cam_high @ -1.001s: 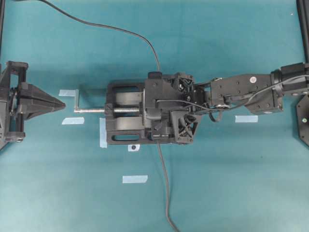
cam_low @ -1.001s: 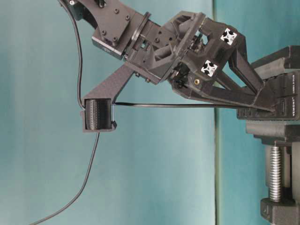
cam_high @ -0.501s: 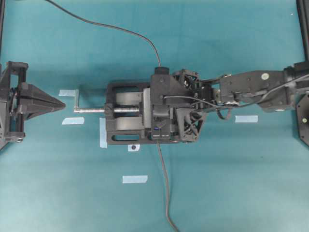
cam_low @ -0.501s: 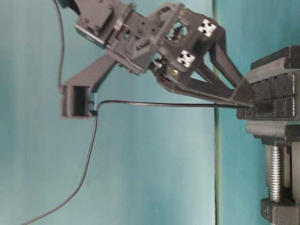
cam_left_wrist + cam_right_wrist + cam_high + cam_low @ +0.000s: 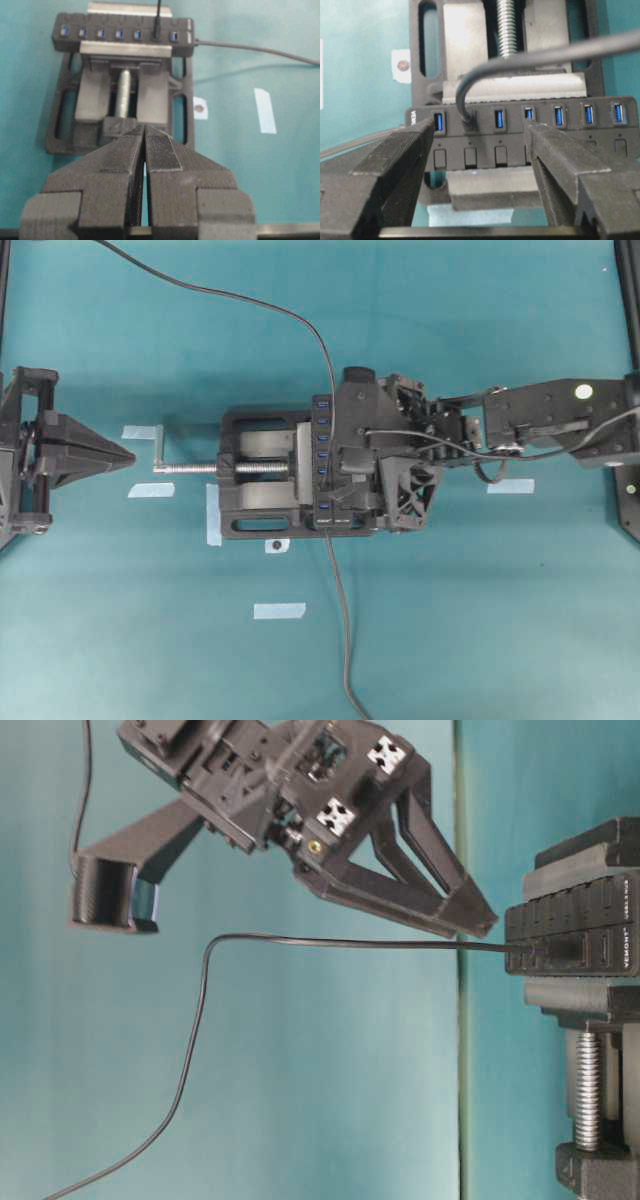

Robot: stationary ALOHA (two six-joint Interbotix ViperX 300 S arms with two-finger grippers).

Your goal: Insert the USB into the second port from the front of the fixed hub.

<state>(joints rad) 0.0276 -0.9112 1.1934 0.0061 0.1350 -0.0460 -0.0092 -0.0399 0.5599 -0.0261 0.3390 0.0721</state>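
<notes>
The fixed hub [image 5: 520, 131] is clamped in a black vise [image 5: 255, 480], its row of blue ports facing up. The USB [image 5: 469, 121] sits plugged into the second port from the labelled front end, next to an empty blue first port. From the side the USB [image 5: 555, 948] stands in the hub [image 5: 585, 920], and its thin cable [image 5: 340, 943] arcs away. My right gripper [image 5: 479, 127] hovers open just off the hub with nothing between its fingers [image 5: 560, 160], its tips [image 5: 480, 925] clear of the plug. Well left of the vise, my left gripper [image 5: 145, 131] is shut and empty.
The hub's own cable [image 5: 340, 620] runs toward the front table edge. The vise's silver screw handle [image 5: 160, 445] sticks out to the left. Several strips of pale tape [image 5: 279, 611] lie on the teal table, and the USB cable [image 5: 230, 295] trails off to the back left.
My right gripper has drawn up and back to the right, away from the hub. The USB stays in its port and its cable now hangs free. The left arm has not moved.
</notes>
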